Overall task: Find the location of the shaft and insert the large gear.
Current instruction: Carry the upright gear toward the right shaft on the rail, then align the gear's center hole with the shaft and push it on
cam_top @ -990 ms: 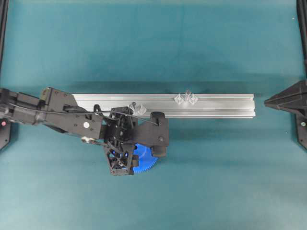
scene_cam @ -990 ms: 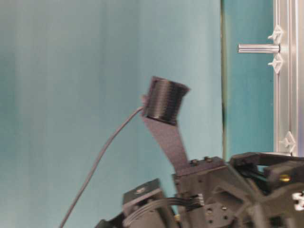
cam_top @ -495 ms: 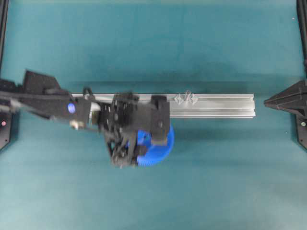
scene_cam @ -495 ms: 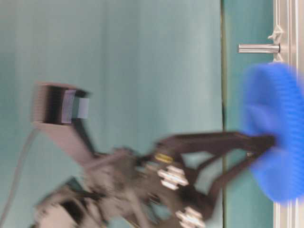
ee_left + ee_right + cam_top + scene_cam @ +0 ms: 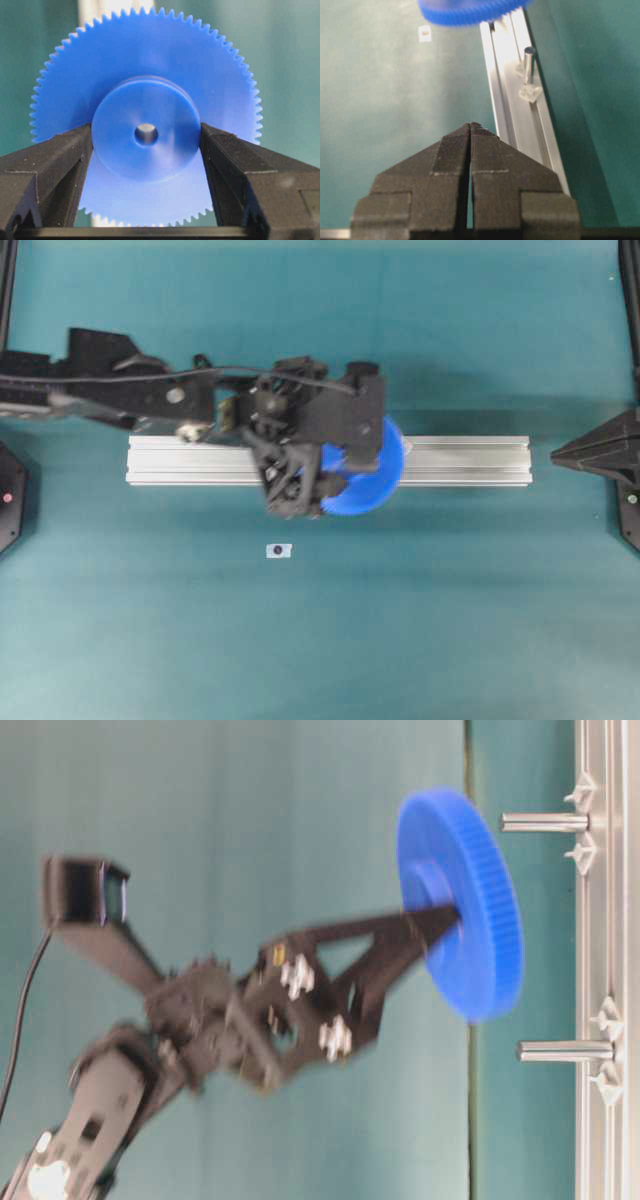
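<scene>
Gripped the large gear (image 5: pixel 150 65) by its raised hub in the left gripper (image 5: pixel 146 145), fingers pressed to either side. Carried it just past the fingertips, clear above the rail (image 5: pixel 460 460), with the shaft (image 5: pixel 545 821) beyond the gear's face and apart from it. Kept the right gripper (image 5: pixel 471 127) closed on nothing, far off at the rail's end.

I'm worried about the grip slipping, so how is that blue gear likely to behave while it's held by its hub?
The large gear looks like stiff moulded plastic, so it probably won't flex. The left end effector clamps only its smooth round hub, so it might slip or rotate if nudged. It's thin and looks light, since it hangs steadily above the rail. Dropped on edge, it would likely roll.
</scene>
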`<action>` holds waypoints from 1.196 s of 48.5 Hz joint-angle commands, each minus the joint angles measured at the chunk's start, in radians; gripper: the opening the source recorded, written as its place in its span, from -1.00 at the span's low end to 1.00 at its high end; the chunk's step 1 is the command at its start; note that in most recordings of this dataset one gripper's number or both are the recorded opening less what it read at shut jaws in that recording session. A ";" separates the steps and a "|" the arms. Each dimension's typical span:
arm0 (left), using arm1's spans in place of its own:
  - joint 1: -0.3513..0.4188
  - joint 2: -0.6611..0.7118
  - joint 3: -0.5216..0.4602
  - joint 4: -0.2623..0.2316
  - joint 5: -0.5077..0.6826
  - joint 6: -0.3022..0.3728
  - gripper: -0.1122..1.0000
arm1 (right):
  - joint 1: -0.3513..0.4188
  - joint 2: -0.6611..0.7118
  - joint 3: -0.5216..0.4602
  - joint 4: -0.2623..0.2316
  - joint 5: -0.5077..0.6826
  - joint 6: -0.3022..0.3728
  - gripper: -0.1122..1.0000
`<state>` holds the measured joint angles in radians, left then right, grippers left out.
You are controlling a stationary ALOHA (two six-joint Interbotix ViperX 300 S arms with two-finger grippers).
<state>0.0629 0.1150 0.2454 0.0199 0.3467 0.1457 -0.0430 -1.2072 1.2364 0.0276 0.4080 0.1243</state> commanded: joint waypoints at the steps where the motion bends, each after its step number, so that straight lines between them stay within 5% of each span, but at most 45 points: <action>1: 0.014 0.015 -0.069 0.002 -0.021 0.018 0.51 | -0.002 -0.002 -0.008 -0.002 -0.009 0.009 -0.81; 23: 0.052 0.149 -0.196 0.002 -0.020 0.081 0.51 | -0.003 -0.012 -0.002 -0.002 -0.009 0.009 -0.81; 58: 0.063 0.181 -0.212 0.002 0.064 0.083 0.51 | -0.003 -0.020 0.006 0.000 -0.009 0.009 -0.81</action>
<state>0.1150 0.3114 0.0598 0.0199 0.3988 0.2270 -0.0445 -1.2349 1.2533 0.0276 0.4080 0.1243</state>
